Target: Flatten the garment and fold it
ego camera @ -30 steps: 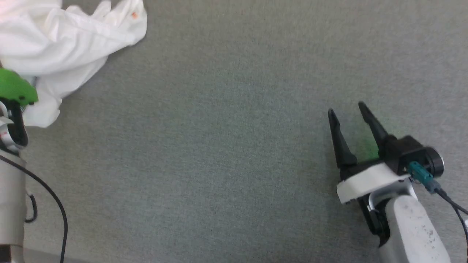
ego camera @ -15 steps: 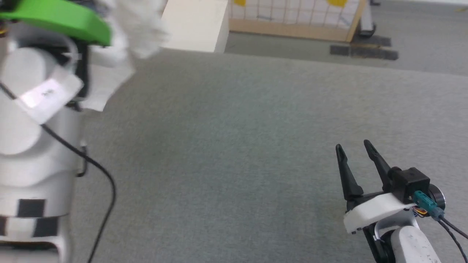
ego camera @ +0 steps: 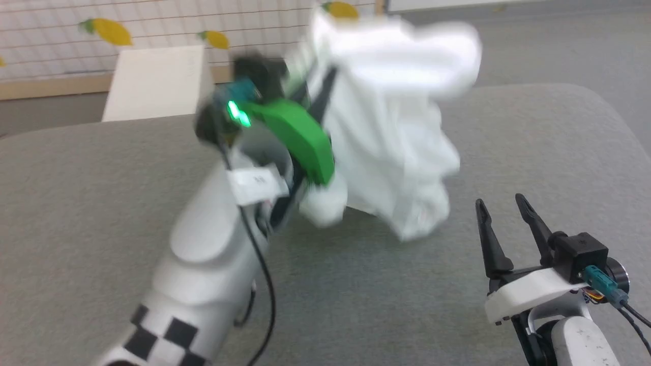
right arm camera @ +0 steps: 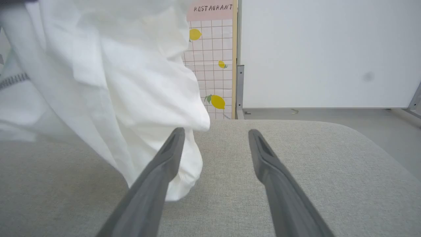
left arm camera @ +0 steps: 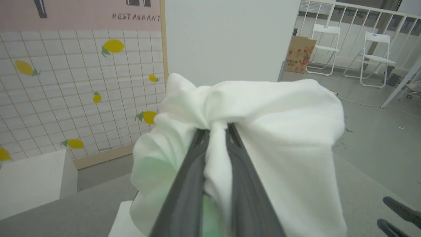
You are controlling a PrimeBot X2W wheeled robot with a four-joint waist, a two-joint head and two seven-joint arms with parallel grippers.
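Clamped the garment [ego camera: 391, 152] in the left gripper [left arm camera: 215, 127], held high over the surface's [ego camera: 534, 132] middle, presumably to let it drape. Poised the right gripper [ego camera: 501, 213], splayed and empty, near the front right corner.

The grey fabric-covered table [ego camera: 534, 152], round-cornered, has the garment [ego camera: 396, 152] dangling its drooping lower end above it.

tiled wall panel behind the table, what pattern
Yellow lemons on a white tile grid, best in the left wrist view.
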